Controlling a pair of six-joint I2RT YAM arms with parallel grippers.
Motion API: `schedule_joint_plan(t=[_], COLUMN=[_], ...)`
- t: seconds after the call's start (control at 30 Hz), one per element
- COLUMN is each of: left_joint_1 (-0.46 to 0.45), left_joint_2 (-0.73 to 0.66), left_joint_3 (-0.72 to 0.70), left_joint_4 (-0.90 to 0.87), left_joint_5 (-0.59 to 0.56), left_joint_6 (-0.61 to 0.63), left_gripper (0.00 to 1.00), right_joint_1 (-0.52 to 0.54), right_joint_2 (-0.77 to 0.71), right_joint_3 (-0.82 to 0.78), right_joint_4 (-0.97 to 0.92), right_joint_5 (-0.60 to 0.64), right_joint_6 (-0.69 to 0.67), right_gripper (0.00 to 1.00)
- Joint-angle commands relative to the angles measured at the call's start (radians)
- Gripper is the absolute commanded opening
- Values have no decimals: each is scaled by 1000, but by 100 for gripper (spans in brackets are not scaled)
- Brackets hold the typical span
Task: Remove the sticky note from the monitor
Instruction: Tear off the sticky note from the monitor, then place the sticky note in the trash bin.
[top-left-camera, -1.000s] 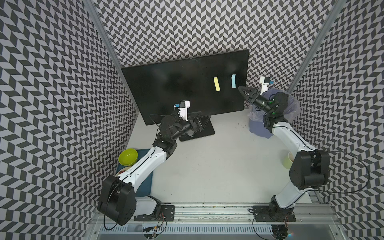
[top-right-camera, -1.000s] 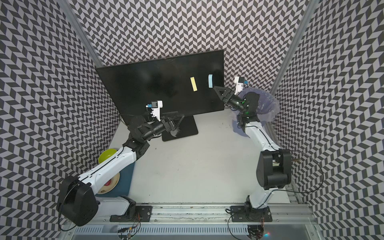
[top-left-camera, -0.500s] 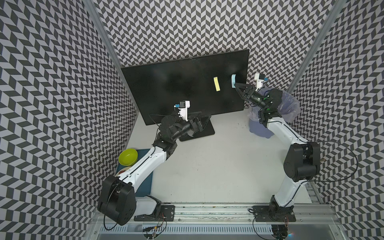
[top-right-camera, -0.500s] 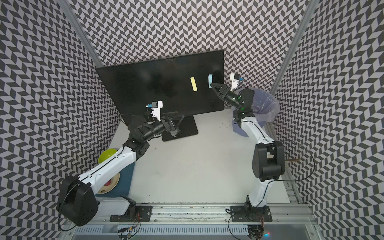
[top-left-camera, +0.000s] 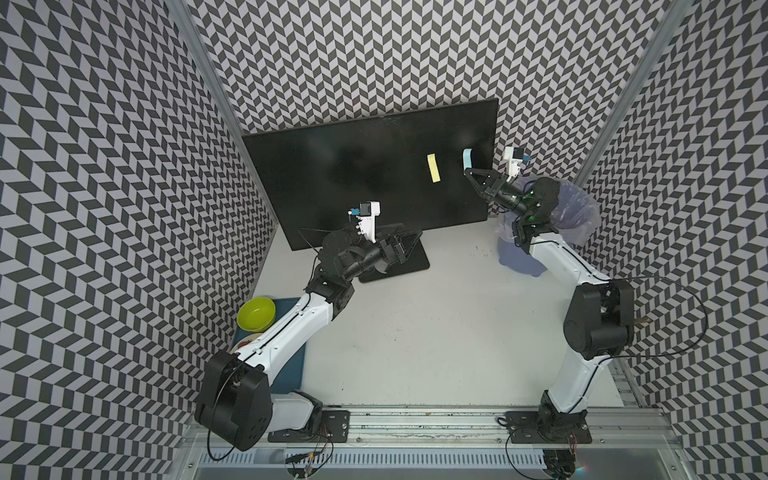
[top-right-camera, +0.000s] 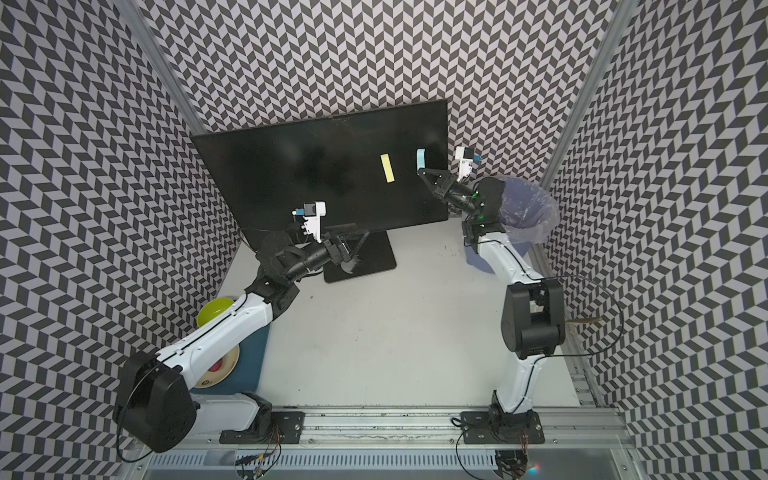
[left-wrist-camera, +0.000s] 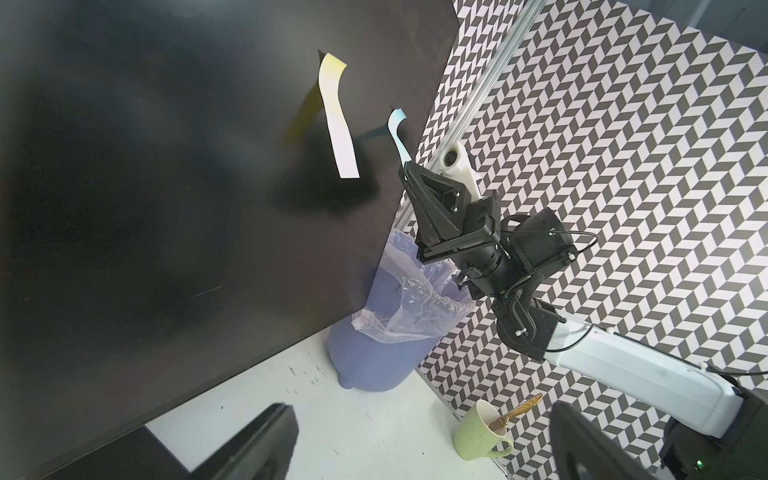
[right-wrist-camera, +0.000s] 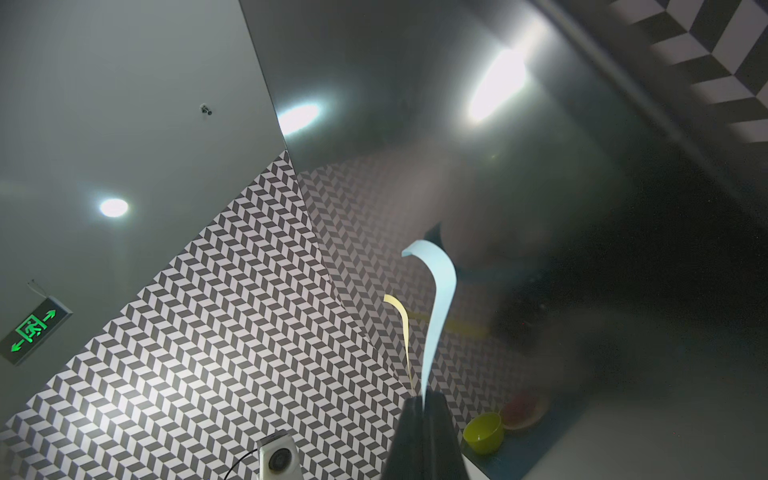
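Right wrist view, close in: the right gripper (right-wrist-camera: 424, 401) has its jaws pressed together on the lower end of the blue sticky note (right-wrist-camera: 444, 299). The strip is bowed, its other end stuck to the monitor (right-wrist-camera: 582, 208). The yellow sticky note (right-wrist-camera: 397, 302) hangs just beside it. A green exit sign (right-wrist-camera: 33, 328) shows only here. Left wrist view alone gives the pale green mug (left-wrist-camera: 478, 436), a utensil handle sticking out, standing near the lined bin (left-wrist-camera: 374, 353); the left gripper (left-wrist-camera: 419, 449) has its fingers spread wide apart, holding nothing. Both top views place the monitor at upper centre of the frame, upright on its black base plate (top-left-camera: 417, 262). Both notes sit on the right part of the screen, blue nearest the right edge, yellow just left of it. The left gripper hovers high over the base plate, centre frame. The bin sits right of the monitor, behind the right arm. A green bowl (top-left-camera: 256, 313) lies at lower left on a blue mat (top-left-camera: 295, 370). Count: one monitor, two notes, two grippers, one bin, one bowl, one mug.
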Motion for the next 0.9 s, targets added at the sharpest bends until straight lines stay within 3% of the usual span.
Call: schedule_joint_plan(t=[0.0,0.27,0.43,0.7,0.87], left_joint_1=[6,6,5,2,2], left_joint_2=[-32,-36,-28,-2,7], left_joint_3=[16,12,15,23,34], left_joint_4=[-13,-15,-1,32,33], left_joint_5=[3,1,11,23,23], left_joint_6=[27,26,17,-9,-10], left_gripper=[100,100,100,100,100], right_joint_1=[-1,-84,-199,-384,-397], right_joint_2=[-67,-188,-297,-387,-360], right_joint_3=[-27,-141,-235,-223,-169], right_joint_4=[9,-54,-210,-619,-759], right_joint_5=[15,33,80,360,503], right_joint_6=[-64,-145,-290,-629,-760], right_gripper=[0,0,0,0,14])
